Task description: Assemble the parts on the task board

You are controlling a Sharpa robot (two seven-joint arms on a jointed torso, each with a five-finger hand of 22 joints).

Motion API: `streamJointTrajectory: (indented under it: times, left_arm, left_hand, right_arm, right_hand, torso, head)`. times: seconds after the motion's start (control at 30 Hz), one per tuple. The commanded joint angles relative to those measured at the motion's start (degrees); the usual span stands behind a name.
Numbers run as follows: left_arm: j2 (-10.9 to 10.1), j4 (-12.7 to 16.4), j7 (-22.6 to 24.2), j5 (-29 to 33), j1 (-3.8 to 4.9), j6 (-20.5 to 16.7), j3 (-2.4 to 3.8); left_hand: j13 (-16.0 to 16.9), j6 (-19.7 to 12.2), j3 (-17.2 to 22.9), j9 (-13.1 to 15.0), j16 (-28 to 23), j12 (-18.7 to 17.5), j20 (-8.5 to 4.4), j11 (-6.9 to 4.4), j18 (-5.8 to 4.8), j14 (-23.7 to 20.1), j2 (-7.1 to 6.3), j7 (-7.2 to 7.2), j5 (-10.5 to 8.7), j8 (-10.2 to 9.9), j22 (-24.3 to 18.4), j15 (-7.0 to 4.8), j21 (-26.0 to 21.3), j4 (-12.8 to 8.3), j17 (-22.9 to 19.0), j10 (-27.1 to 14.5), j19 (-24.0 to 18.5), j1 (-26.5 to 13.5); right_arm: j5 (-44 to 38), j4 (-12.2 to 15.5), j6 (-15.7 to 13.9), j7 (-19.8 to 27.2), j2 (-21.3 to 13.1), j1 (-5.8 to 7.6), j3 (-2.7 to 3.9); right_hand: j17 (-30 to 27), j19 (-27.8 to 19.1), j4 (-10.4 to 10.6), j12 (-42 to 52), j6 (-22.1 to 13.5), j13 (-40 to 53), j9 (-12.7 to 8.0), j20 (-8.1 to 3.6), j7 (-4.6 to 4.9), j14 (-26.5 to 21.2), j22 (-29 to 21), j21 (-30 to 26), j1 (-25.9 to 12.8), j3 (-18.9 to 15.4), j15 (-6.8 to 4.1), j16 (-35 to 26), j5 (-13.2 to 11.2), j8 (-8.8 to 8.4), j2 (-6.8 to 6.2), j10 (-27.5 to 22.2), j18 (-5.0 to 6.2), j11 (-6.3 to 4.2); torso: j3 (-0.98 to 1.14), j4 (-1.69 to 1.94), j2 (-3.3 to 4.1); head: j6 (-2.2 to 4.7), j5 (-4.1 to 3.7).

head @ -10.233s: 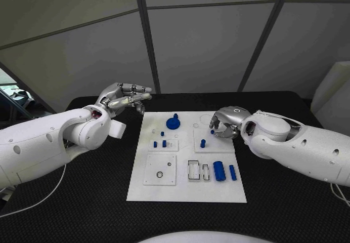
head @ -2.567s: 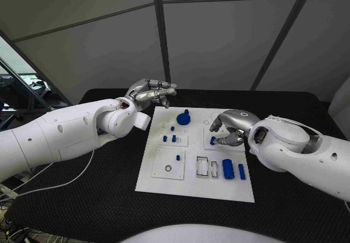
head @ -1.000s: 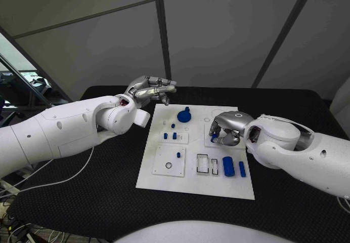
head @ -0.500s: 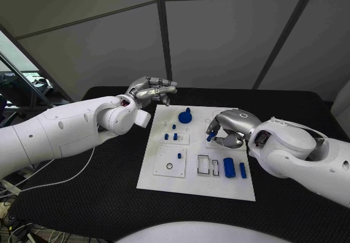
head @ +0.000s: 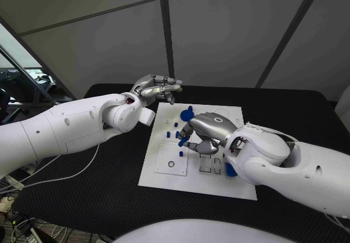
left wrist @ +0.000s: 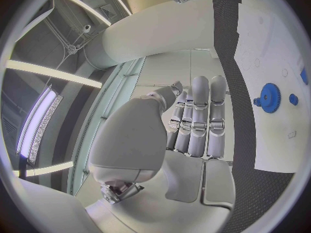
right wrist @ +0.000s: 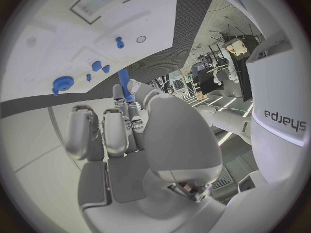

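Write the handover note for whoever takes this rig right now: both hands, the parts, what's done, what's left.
Right hand: holds a small blue peg at its fingertips, above the middle of the white task board.
Left hand: fingers curled, holding nothing, off the board's far left corner.
Parts: blue gear at the far end; short blue pegs near it stand in the board; a blue cylinder lies partly hidden under the right arm.
Done: cannot tell beyond the standing pegs.
Left: seat the held peg, then the cylinder.

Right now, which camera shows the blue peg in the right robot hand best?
The right wrist view: the blue peg stands clear between the right robot hand's fingertips above the task board. The head view shows it partly hidden by the fingers. The left wrist view shows the gear instead.
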Motion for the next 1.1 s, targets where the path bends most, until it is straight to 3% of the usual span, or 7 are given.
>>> streamJointTrajectory:
  times: [0.03,0.37,0.5,0.87,1.1]
  left_arm:
    - [0.24,-0.16,0.53,0.24,0.13,0.74,0.05]
    - [0.79,-0.55,0.35,0.24,0.16,0.74,0.06]
    - [0.89,-0.66,0.33,0.24,0.17,0.76,0.06]
    - [0.99,-0.80,0.24,0.24,0.16,0.86,0.05]
    - [0.88,-0.84,0.20,0.24,0.16,0.88,0.05]
  left_hand:
    - [0.02,-0.19,-0.03,-0.05,0.20,0.09,0.04,0.16,0.74,-0.39,0.01,0.17,0.03,0.11,0.00,0.11,-0.15,-0.45,-0.10,-0.43,-0.31,0.42]
    - [0.02,-0.19,-0.05,-0.05,0.26,0.13,0.05,0.20,0.72,-0.42,0.07,0.21,0.02,0.13,0.01,0.14,-0.14,-0.40,-0.17,-0.44,-0.31,0.32]
    - [0.02,-0.19,-0.05,-0.05,0.26,0.13,0.05,0.20,0.72,-0.42,0.07,0.21,0.02,0.13,0.01,0.14,-0.14,-0.40,-0.17,-0.44,-0.31,0.32]
    - [0.02,-0.19,-0.05,-0.05,0.26,0.13,0.05,0.20,0.72,-0.42,0.07,0.21,0.02,0.13,0.01,0.14,-0.14,-0.40,-0.17,-0.44,-0.31,0.32]
    - [0.02,-0.19,-0.05,-0.05,0.26,0.13,0.05,0.20,0.72,-0.42,0.07,0.21,0.02,0.13,0.01,0.14,-0.14,-0.40,-0.17,-0.44,-0.31,0.32]
  right_arm:
    - [1.15,-0.92,-1.32,3.15,1.36,-0.72,-0.34]
    - [0.94,-4.58,0.39,5.30,5.28,-2.73,-2.50]
    - [0.46,-5.86,0.87,5.61,6.10,-3.03,-3.00]
    - [-3.11,-7.96,0.93,5.97,7.24,-3.52,-3.35]
    - [-4.75,-8.46,2.80,5.15,7.35,-3.55,-3.39]
  right_hand:
    - [0.00,0.41,0.04,-0.32,0.30,-0.04,0.10,0.03,0.02,1.84,0.31,0.36,0.30,0.34,-0.22,0.27,0.22,0.24,-0.12,0.23,-0.45,0.06]
    - [-0.03,0.33,-0.23,-0.58,0.26,-0.06,0.06,0.06,0.06,1.84,0.22,0.32,0.37,0.54,-0.19,0.30,0.41,0.11,-0.26,0.23,-0.43,0.10]
    - [-0.03,0.33,-0.23,-0.58,0.26,-0.06,0.06,0.06,0.06,1.84,0.22,0.32,0.37,0.54,-0.19,0.30,0.41,0.11,-0.26,0.23,-0.43,0.10]
    - [-0.11,0.25,-0.37,-0.71,0.32,-0.05,0.06,0.08,0.09,1.82,0.14,0.26,0.36,0.70,-0.17,0.29,0.60,0.07,-0.27,0.34,-0.40,0.12]
    - [-0.13,0.23,-0.41,-0.74,0.36,-0.04,0.07,0.08,0.09,1.82,0.11,0.25,0.36,0.74,-0.17,0.28,0.65,0.07,-0.27,0.39,-0.39,0.12]
  torso:
    - [0.04,-0.09,0.02]
    - [0.14,-0.13,0.00]
    - [0.14,-0.12,-0.01]
    - [0.09,-0.08,0.01]
    - [0.09,-0.11,0.01]
  head:
    - [-0.16,0.50]
    - [-0.65,1.20]
    - [-0.73,1.27]
    - [-0.63,1.41]
    - [-0.62,1.32]
